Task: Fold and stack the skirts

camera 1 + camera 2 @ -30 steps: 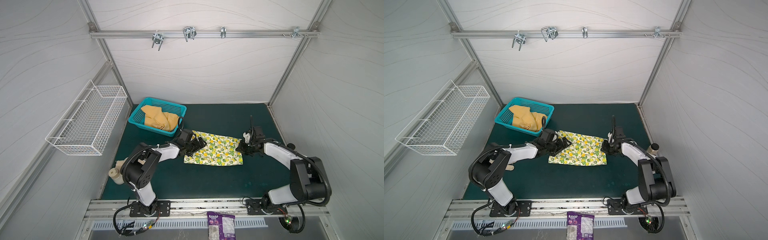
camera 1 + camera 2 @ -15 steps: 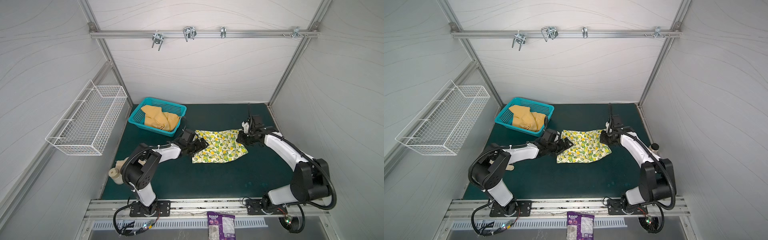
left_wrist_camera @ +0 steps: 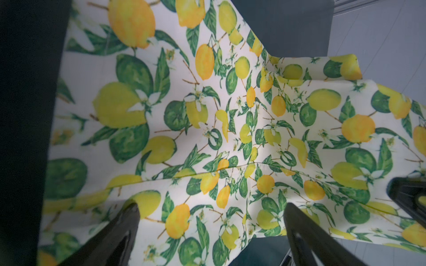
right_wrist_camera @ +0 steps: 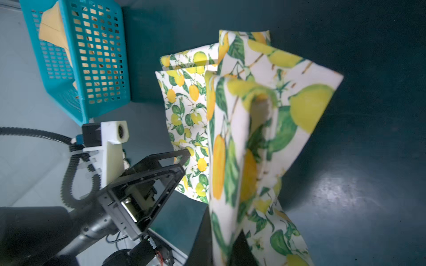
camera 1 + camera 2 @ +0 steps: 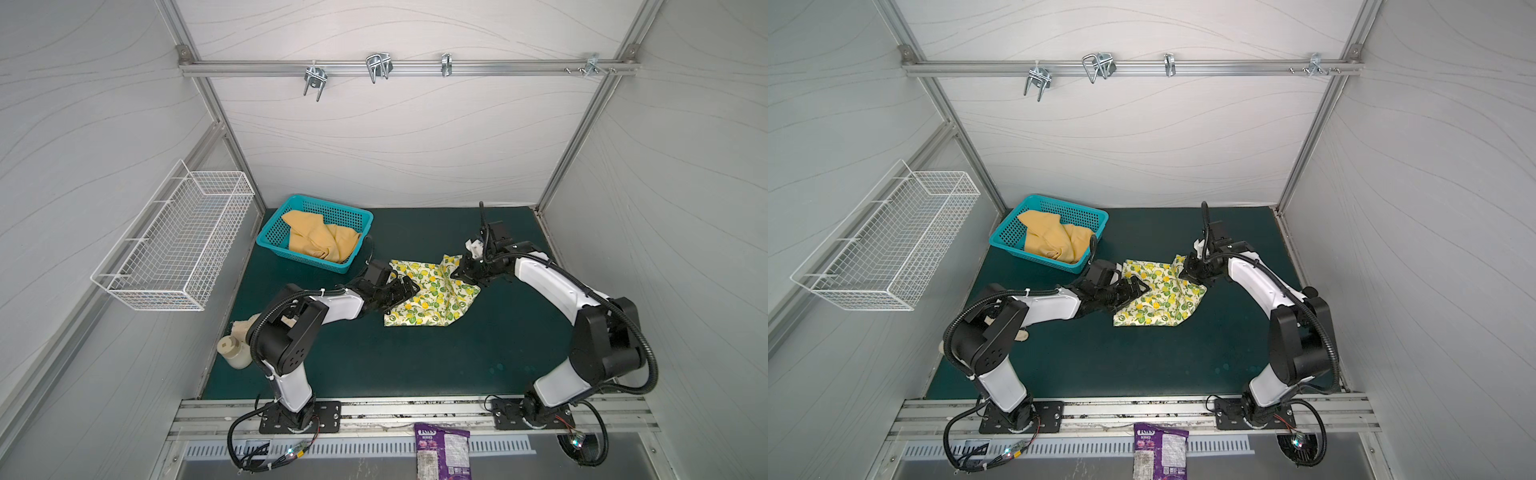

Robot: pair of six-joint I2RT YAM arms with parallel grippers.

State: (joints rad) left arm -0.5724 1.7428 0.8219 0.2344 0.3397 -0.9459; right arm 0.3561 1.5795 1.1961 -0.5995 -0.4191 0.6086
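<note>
The lemon-print skirt (image 5: 432, 301) (image 5: 1160, 301) lies on the green mat, its right side raised and pulled leftward. My right gripper (image 5: 462, 274) (image 5: 1188, 271) is shut on that raised edge; in the right wrist view the cloth (image 4: 265, 129) hangs from the closed jaws (image 4: 222, 249). My left gripper (image 5: 409, 287) (image 5: 1141, 286) stands open, low over the skirt's left edge. In the left wrist view its fingers (image 3: 132, 210) straddle the printed cloth (image 3: 207, 129) without pinching it. The mustard-yellow skirt (image 5: 320, 241) (image 5: 1054, 241) lies crumpled in the basket.
A teal basket (image 5: 330, 204) (image 4: 78, 69) stands at the back left of the mat. A white wire basket (image 5: 174, 245) hangs on the left wall. A cream bottle (image 5: 232, 353) and a beige rag (image 5: 245, 328) sit behind the left arm. A purple snack packet (image 5: 442, 451) lies on the front rail.
My right gripper has lifted the lemon skirt's right edge and carried it left and back, so the flat skirt is now partly doubled over. The left gripper has barely moved.
</note>
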